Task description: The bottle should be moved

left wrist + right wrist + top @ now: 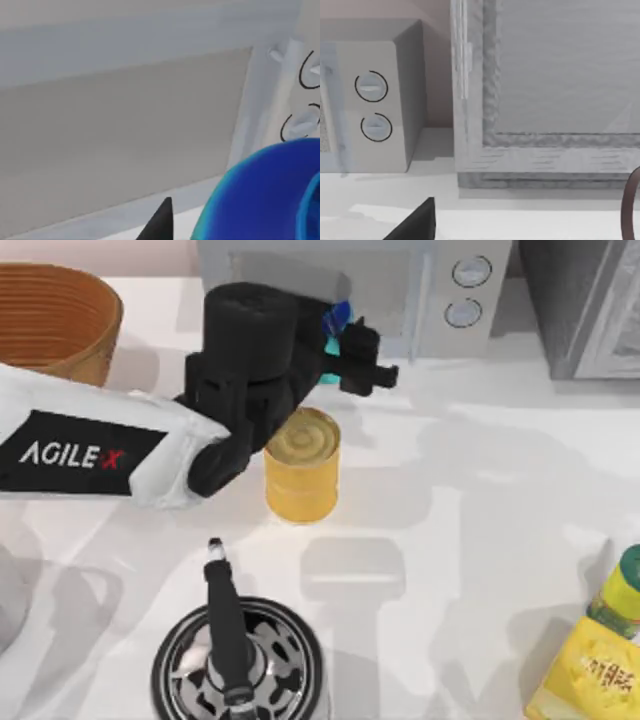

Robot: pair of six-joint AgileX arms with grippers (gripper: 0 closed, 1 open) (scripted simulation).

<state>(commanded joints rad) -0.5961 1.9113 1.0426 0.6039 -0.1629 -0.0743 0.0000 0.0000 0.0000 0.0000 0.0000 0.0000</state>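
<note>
So the left arm reached in from the left side of the table, and the left gripper (pixel 352 352) sat at the far middle, right in front of the microwave (pixel 420 290). It had the bottle (pixel 335 328) pinched between its black fingers, jaws closed on it. From above you could only catch a sliver of the bottle, a bit of blue and teal poking out beside the gripper body, lifted off the table near the microwave door. In the left wrist view the bottle's blue shoulder (pixel 260 195) loomed big, with one dark fingertip (pixel 160 225) beside it and the microwave's door and two round knobs (pixel 305 100) just behind.

The yellow can (pixel 302 465) stood upright on the table just nearer than the gripper, partly tucked under the arm's wrist. A wooden basket (pixel 55 315) sat at the far left corner. At the near edge, left of the middle, there was a round black-and-silver thing (pixel 240 665) with a black stick standing out of it; couldn't tell what it was. A yellow package (pixel 590 665) with a green top lay at the near right corner.

The right gripper: its wrist view showed one dark fingertip (pixel 417 222) over the white tabletop (pixel 520 220), looking at the microwave's knob side and a grey cabinet (pixel 545 90) next to it. Couldn't tell whether its jaws were spread or closed.
</note>
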